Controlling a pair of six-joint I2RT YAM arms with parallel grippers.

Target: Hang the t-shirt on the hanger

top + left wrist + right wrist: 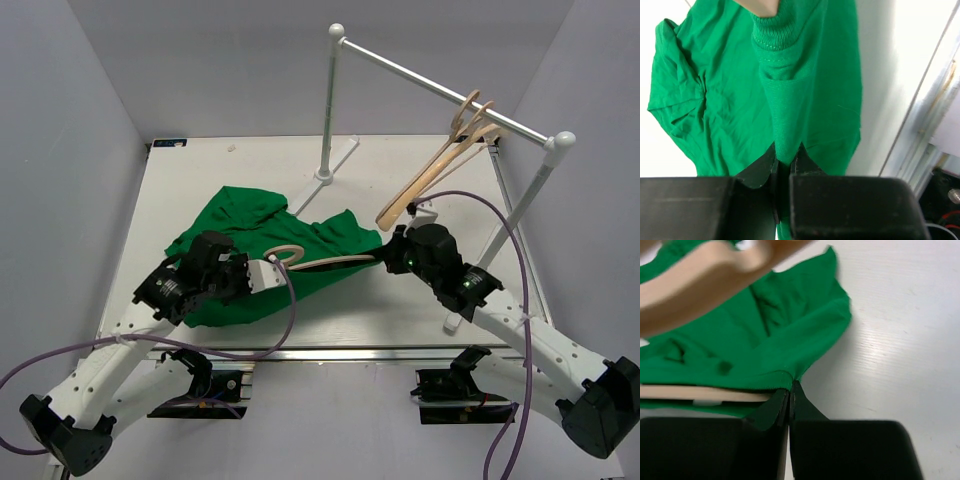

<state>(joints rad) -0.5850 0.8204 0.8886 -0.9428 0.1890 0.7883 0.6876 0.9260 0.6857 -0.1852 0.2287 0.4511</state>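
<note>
Green shirt (240, 225) lies bunched on the table (400, 310), in front of and between the two arms. The hanger (340, 262) is already partly inside it. From above we see the wooden hook (285, 252) poking out at the collar. One arm of the hanger seems to be hidden under the cloth on the left. The other shows as a bare tan line running toward the right gripper (790, 387).

The left gripper (787, 150) has its jaws almost closed, pinching a fold of cloth just below the ribbed collar. The right gripper's jaws are fully together, and the shirt's edge is drawn to a point at their tips, so we judge it is gripping that edge. A strip of the hanger lies right beside them, and we cannot tell if it is caught as well.

We would call the task roughly half done: the hanger is in, the hook is through the neck, and one side is probably seated. What remains, in our view, is to draw the cloth over the exposed arm so both shoulders sit on the wood. Two spare hangers (440, 165) hang on the rail (440, 92), their near ends right beside the right gripper.
</note>
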